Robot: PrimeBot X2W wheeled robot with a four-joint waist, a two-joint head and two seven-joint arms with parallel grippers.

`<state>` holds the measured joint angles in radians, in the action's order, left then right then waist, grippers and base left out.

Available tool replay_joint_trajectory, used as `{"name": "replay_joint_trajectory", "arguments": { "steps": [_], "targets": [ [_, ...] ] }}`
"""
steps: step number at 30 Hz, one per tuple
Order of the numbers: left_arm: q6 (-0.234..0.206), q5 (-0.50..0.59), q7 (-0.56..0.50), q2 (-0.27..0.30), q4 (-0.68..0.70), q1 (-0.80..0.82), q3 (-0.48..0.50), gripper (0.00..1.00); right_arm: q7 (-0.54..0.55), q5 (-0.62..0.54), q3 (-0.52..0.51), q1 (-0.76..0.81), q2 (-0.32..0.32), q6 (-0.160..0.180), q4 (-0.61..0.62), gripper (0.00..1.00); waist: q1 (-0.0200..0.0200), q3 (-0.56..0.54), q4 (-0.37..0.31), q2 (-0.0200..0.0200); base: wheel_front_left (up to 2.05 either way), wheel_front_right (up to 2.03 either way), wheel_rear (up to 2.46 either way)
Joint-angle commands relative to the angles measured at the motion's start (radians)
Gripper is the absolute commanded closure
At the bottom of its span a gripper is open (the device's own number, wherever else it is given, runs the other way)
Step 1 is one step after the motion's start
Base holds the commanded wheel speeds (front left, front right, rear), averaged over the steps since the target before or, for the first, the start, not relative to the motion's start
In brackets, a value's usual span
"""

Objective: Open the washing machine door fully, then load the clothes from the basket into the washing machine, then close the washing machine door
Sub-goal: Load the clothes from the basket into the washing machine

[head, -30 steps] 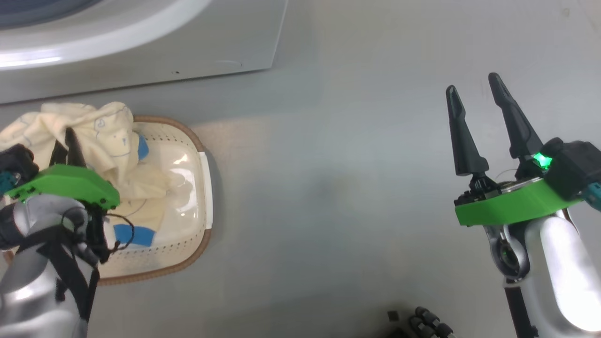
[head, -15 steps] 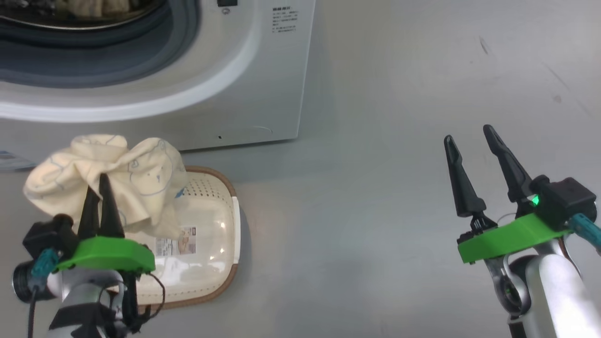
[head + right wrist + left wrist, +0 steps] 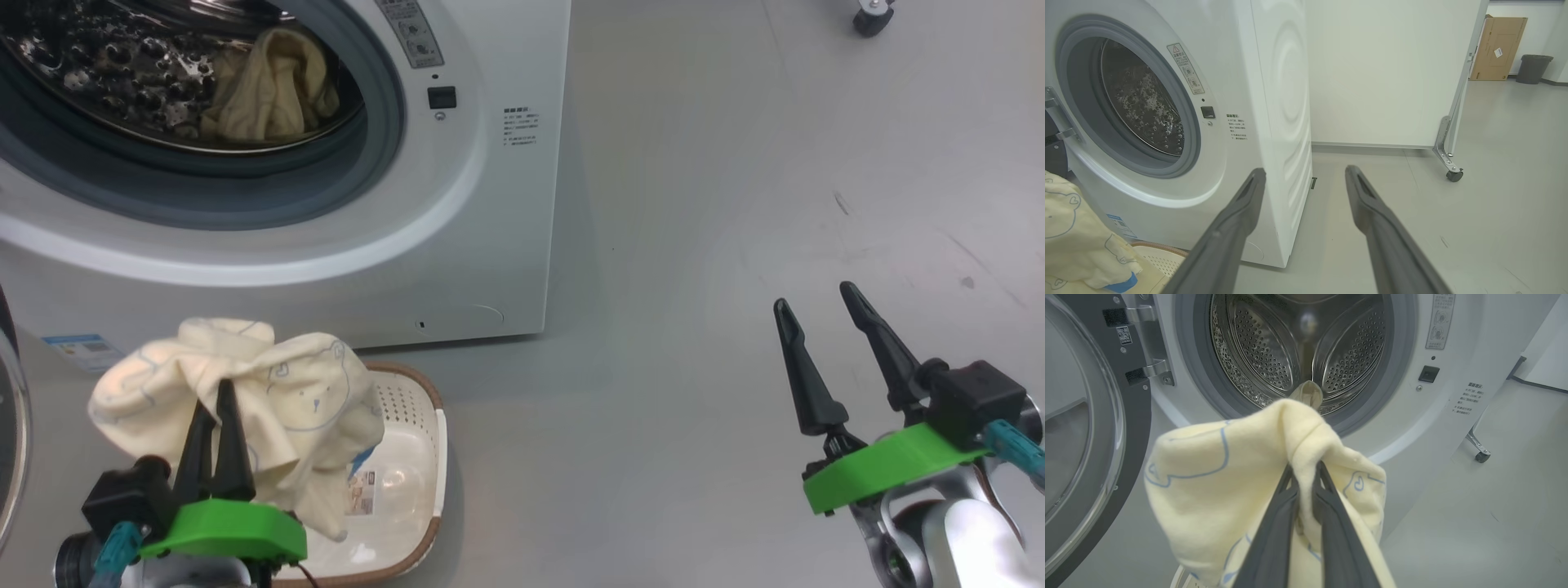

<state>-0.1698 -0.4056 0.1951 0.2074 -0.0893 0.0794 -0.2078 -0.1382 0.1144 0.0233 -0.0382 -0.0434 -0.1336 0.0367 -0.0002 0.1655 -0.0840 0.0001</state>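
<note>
Left claw: left gripper [image 3: 214, 396] at 7 o'clock in head view, pinched nearly closed on soft cream-yellow bear-print garment [image 3: 269, 392], bunched over small cream perforated plastic basket [image 3: 404, 400].
Right claw: right gripper [image 3: 814, 296] at 4 o'clock, fingers spread wide, holding nothing.
Washer: big white front-loading washing machine [image 3: 490, 204] at 11 o'clock; round black-rimmed glass door [image 3: 1133, 437] swung open.
Drum: another cream garment [image 3: 269, 94] lies in dimpled steel drum [image 3: 1257, 347].

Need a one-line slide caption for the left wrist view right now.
Left pincer shut on a cream bear-print garment, held before the open steel drum of the washing machine, door swung wide.
</note>
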Motion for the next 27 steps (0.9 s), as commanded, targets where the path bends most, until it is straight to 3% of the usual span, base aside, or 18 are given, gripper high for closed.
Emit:
{"name": "replay_joint_trajectory", "arguments": {
  "steps": [1,27],
  "targets": [
    [-0.006,0.010,-0.001,0.018,0.044,0.012,0.034,1.00,0.004,-0.004,0.014,-0.010,-0.007,0.003,0.042,0.00,0.0002,-0.018,0.008,-0.0001,0.00,0.00,0.00],
    [-0.040,-0.006,-0.047,0.028,0.136,-0.094,0.013,1.00,0.036,0.008,0.022,0.074,-0.007,0.003,0.089,0.00,0.0002,-0.087,0.046,-0.0001,0.00,0.00,0.00]
  ]
}}
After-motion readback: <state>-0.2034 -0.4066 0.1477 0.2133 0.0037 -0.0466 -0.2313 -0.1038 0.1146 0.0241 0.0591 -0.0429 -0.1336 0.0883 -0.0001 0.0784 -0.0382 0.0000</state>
